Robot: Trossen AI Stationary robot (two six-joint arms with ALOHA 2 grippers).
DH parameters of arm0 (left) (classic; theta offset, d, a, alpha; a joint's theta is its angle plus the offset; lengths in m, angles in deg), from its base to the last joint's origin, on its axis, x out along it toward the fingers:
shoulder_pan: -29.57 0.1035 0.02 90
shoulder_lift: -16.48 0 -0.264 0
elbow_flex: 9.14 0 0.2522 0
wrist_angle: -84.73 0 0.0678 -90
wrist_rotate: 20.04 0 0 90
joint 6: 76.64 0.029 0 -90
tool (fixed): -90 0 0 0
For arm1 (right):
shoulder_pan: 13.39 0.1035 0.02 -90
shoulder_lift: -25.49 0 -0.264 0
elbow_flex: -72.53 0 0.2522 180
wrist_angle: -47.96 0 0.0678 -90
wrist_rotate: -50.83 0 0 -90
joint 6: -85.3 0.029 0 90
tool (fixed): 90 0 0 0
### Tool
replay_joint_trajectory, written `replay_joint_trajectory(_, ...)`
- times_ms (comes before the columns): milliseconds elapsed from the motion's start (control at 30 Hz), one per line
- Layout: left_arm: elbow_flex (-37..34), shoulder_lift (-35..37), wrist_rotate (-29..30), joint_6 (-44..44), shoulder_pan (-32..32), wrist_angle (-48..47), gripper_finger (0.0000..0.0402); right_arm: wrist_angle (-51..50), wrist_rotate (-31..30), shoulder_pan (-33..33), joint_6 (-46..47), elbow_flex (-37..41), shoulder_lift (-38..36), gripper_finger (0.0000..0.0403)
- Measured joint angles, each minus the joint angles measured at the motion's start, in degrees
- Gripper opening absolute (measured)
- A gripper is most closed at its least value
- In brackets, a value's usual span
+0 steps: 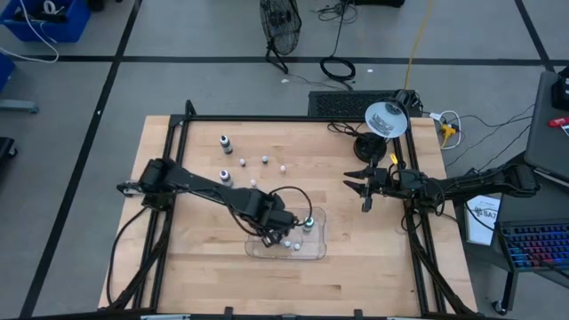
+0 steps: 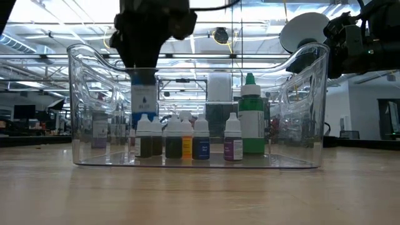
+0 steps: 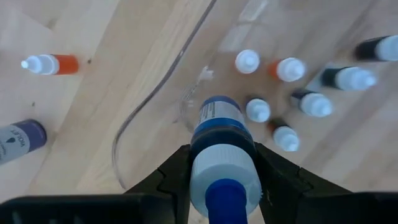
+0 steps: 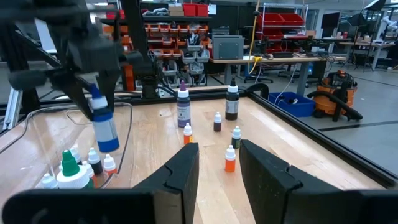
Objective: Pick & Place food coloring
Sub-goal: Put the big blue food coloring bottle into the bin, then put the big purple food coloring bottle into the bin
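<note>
Left claw grips blue bottle over tray | below: several bottles already inside | behind: a few left on table | right claw open, waiting.

Bright overhead ceiling lights are washing the low view, glaring through the clear tray. In the left wrist view, the held bottle's cap is blurring; the table is showing only soft shadows.
</note>
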Motion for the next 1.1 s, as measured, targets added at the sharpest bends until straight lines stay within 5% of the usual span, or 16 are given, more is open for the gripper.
replay_joint_trajectory(500,-0.04,-4.40,-0.72,-0.26,0.00,-0.73,0.0148,-0.04,0.02,0.01,-0.02,-0.01,0.02,0.0107)
replay_joint_trajectory(1100,-0.04,-2.21,-0.36,-1.28,0.14,-1.10,0.0217,-0.02,0.00,-0.01,0.00,-0.01,-0.01,0.0107)
